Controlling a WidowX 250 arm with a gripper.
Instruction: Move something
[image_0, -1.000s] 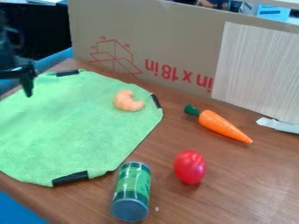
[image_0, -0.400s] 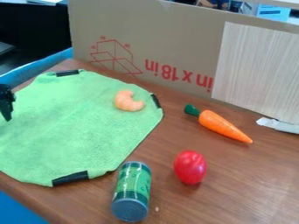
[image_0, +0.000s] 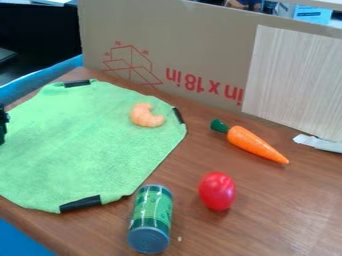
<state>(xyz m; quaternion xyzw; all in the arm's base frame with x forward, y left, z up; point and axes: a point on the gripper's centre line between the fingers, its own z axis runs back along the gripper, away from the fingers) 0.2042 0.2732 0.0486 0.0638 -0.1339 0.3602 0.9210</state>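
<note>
At the left edge of the camera view a small part of the black gripper (image_0: 3, 125) shows, over the left side of the green cloth (image_0: 87, 145). An orange shrimp-like piece (image_0: 145, 116) lies on the cloth near its upper right corner, well apart from the gripper. Off the cloth, on the wooden table (image_0: 280, 205), are an orange carrot (image_0: 255, 143) with a green top, a red tomato-like toy (image_0: 217, 191) and a green can (image_0: 151, 218) lying on its side just beside the cloth's lower edge.
A cardboard panel (image_0: 200, 50) stands along the back of the table, with a pale wood-grain board (image_0: 297, 80) against its right part. A whitish strip (image_0: 318, 143) lies at the right by the board's foot. Black clips or tape sit on the cloth's edges.
The gripper has moved down and to the left in the view, mostly past the left edge. The cloth and the objects have stayed where they were.
</note>
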